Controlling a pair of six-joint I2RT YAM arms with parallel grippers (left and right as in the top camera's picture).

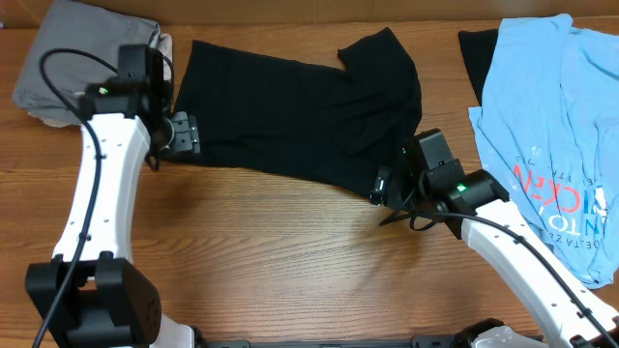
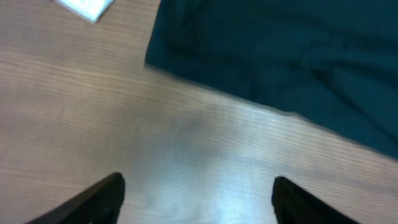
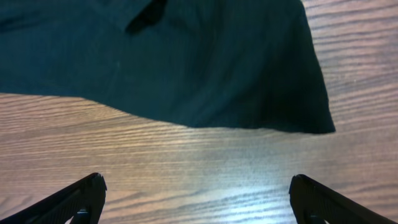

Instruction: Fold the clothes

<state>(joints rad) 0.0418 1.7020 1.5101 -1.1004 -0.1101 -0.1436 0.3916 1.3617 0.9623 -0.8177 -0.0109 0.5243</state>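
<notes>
Left hand point(image 1: 182, 133) stands open, its two dark fingers point(image 2: 93, 202) spread wide over bare wood in the left wrist view, with nothing between them. It sits just beside the lower left corner of the black T-shirt point(image 1: 300, 116), whose edge point(image 2: 280, 56) lies ahead of the fingertips. The right hand point(image 1: 382, 184) is open too, its jaws wide apart above the wooden surface point(image 1: 271, 251). It sits at the shirt's lower right edge, and the right wrist view shows the dark hem point(image 3: 174, 56) lying just beyond the fingers point(image 3: 74, 199).

Nothing lies between either hand and the cloth. A grey folded garment point(image 1: 73, 53) sits in the upper left corner of the overhead frame, behind the left arm and near the shirt's left end. A light blue tee with red print point(image 1: 551, 145) is spread at the right edge, apart from the black shirt, with a strip of dark fabric point(image 1: 479, 58) showing at its left side.

The black shirt lies flat in the upper middle, its long axis running from upper left down to lower right, one sleeve point(image 1: 377, 48) jutting toward the top edge.
</notes>
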